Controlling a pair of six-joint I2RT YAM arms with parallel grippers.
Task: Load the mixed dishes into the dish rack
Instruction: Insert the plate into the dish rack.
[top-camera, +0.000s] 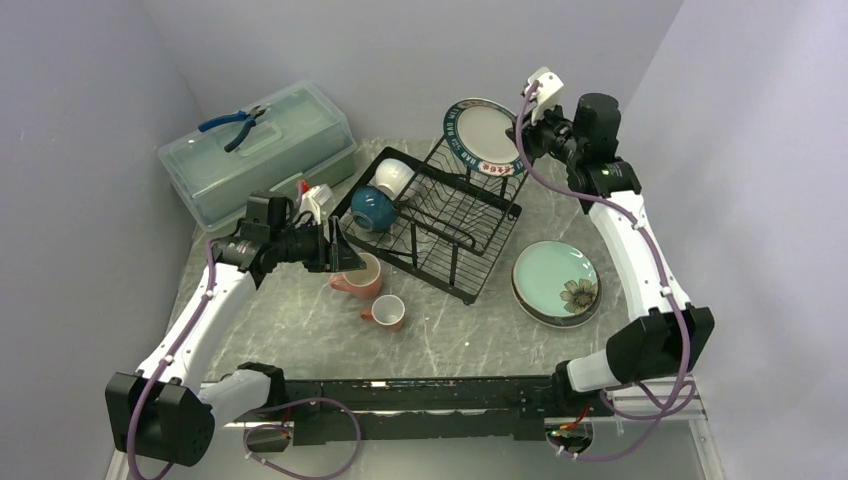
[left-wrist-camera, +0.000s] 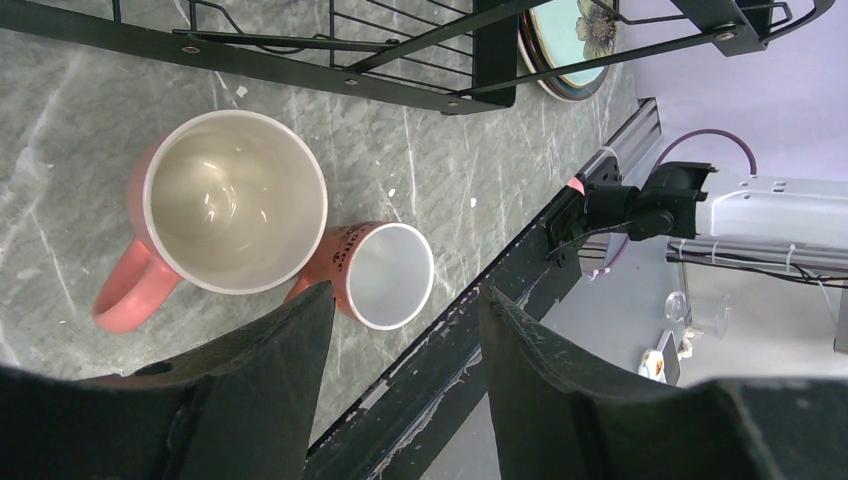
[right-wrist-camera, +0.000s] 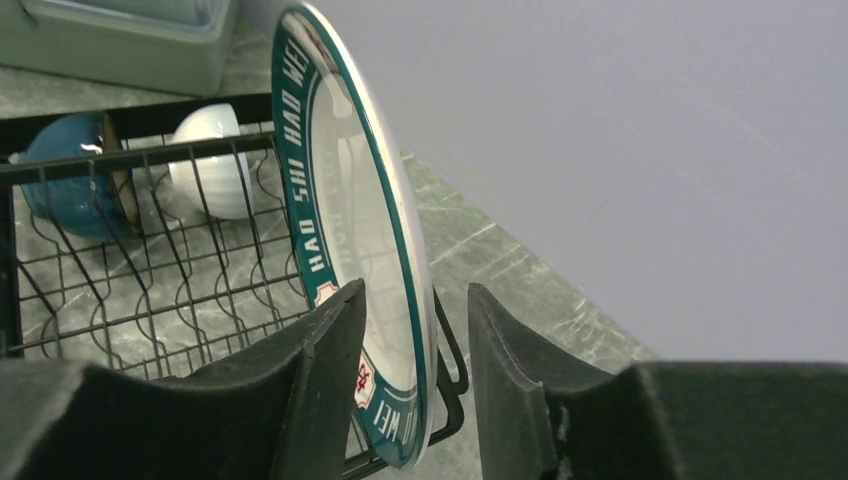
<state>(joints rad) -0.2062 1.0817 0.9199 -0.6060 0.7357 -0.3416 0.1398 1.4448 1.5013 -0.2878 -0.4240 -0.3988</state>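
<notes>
The black wire dish rack stands mid-table. The white plate with the teal lettered rim stands upright at its far end. My right gripper is open, its jaws straddling that plate's right edge, with a gap on the outer side. A teal bowl and a white bowl lie in the rack's left end. My left gripper is open and empty just above the large pink mug. The small pink mug stands nearer. The pale green floral plate tops a stack right of the rack.
A translucent pale green lidded box with blue pliers on top stands at the back left. The walls close in on both sides. The black rail runs along the near edge.
</notes>
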